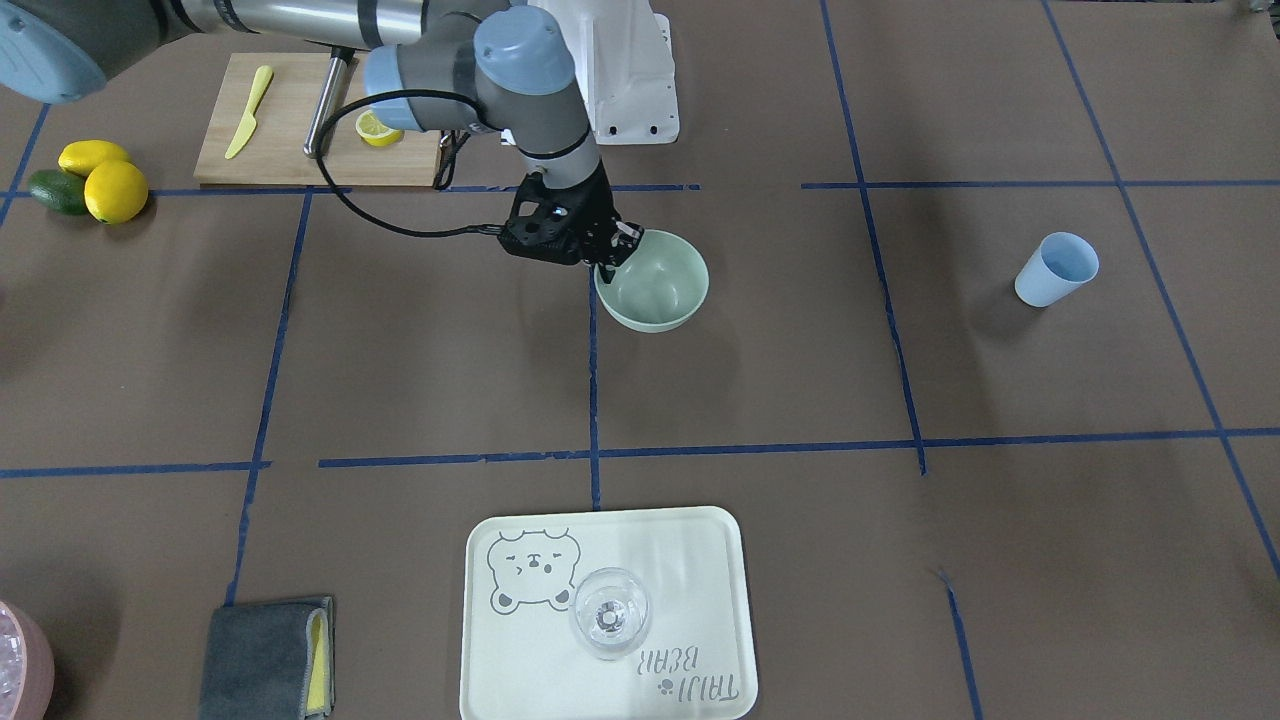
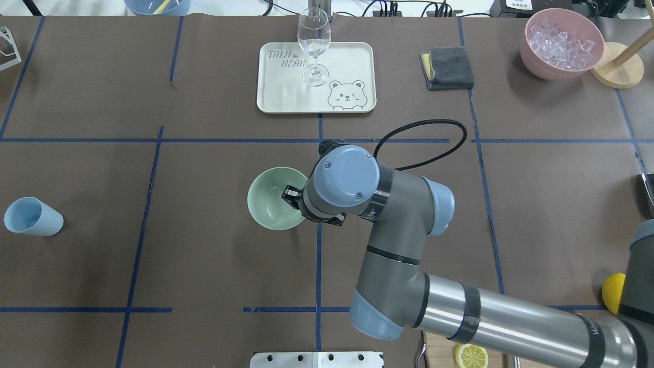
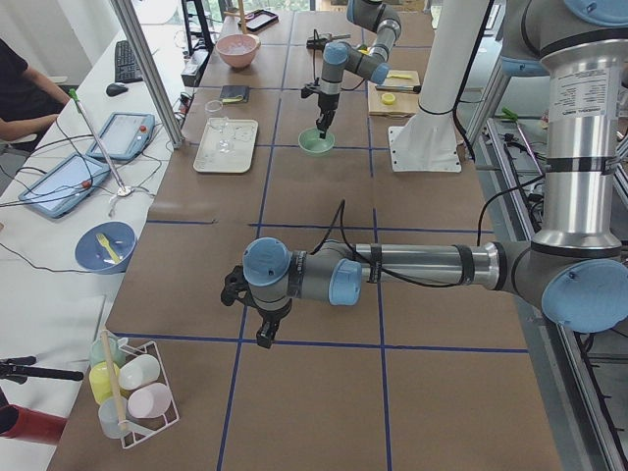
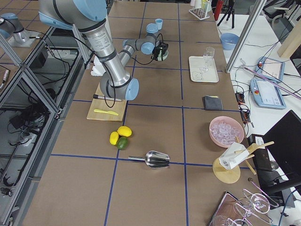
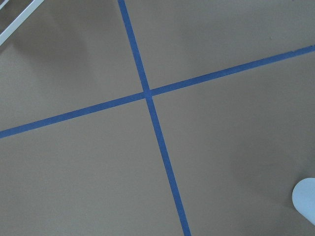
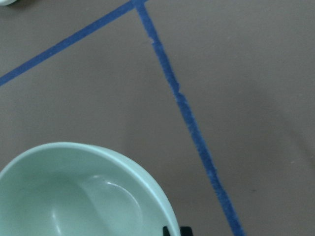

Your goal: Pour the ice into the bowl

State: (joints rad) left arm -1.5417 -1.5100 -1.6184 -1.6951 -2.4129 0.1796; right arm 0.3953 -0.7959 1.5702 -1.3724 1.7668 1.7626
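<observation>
The green bowl (image 1: pixel 660 318) is held just above the middle of the brown table (image 1: pixel 400 330), just left of a blue tape line. Its inside is smooth and plain.

The right gripper (image 1: pixel 608 262) points down at the right side of the bowl's rim. Its 2 fingers are very close together, 1 of them inside the bowl. They look clamped on the rim.

The left gripper (image 3: pixel 263 336) hangs well above the table on the left side, well apart from the bowl. Only the side camera shows it, so I cannot tell if its jaws are apart or together.

On the far side of the bowl lies a pale tray (image 2: pixel 286 92) with a bear drawn on it. A clear glass (image 2: pixel 313 41) stands upright on the tray. To the right of the tray is a folded grey cloth (image 2: pixel 449 69). Further right is a pink bowl (image 2: pixel 546 69) full of clear cubes (image 2: pixel 561 41).

A light blue cup (image 2: pixel 33 217) stands upright far to the left.

On the near right is a wooden board (image 1: pixel 290 150) with a yellow knife (image 1: pixel 248 112) and half a lemon (image 1: pixel 378 128) on it. Just beside the board are 2 lemons (image 1: pixel 115 190) and 1 green fruit (image 1: pixel 55 190), all touching. A shiny metal scoop (image 4: pixel 155 160) lies near them.
</observation>
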